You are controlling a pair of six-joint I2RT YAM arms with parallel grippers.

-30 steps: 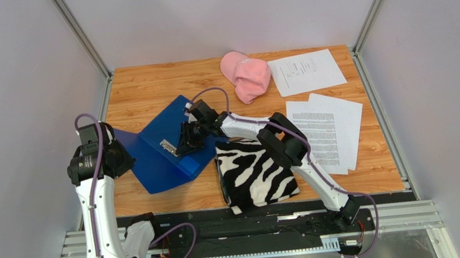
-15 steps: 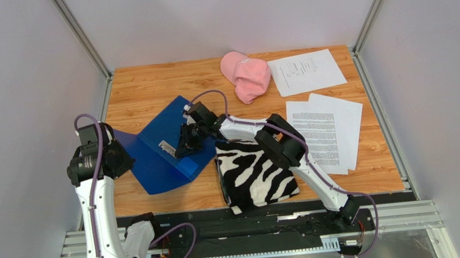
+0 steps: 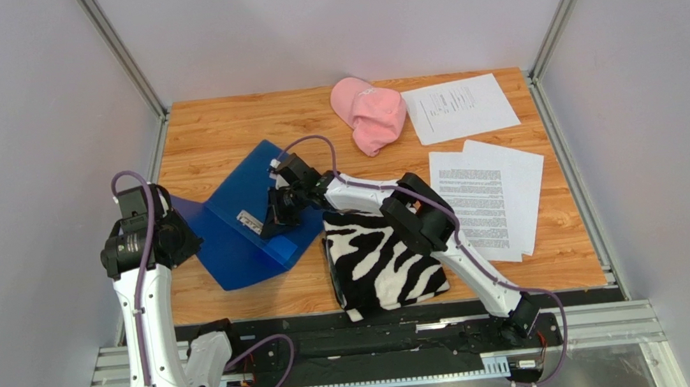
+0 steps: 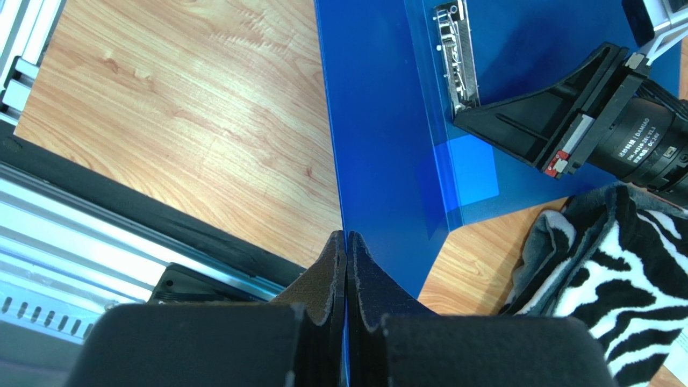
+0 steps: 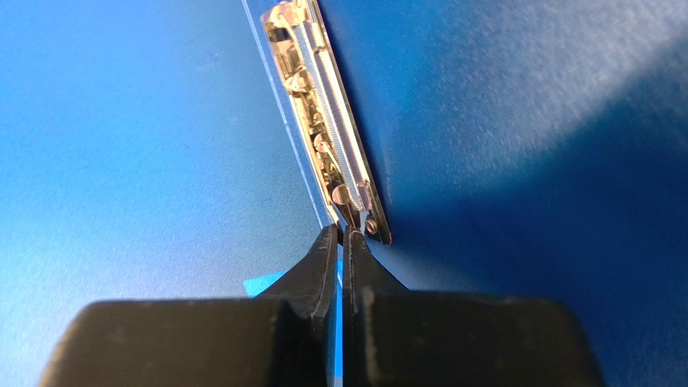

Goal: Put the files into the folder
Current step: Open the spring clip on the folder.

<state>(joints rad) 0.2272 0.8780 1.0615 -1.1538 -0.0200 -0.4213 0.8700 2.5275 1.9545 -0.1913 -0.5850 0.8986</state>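
Folder (image 4: 379,121) edge pinched, left end effector (image 4: 346,236)

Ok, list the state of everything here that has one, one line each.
folder: open, inside face up
metal clip: flat, no paper under it
files: loose on the table, none in the folder
zebra cloth: folded, lying flat
pink cap: lying at the far edge
left tool: shut on the folder's edge
right tool: shut, tips at the clip's end
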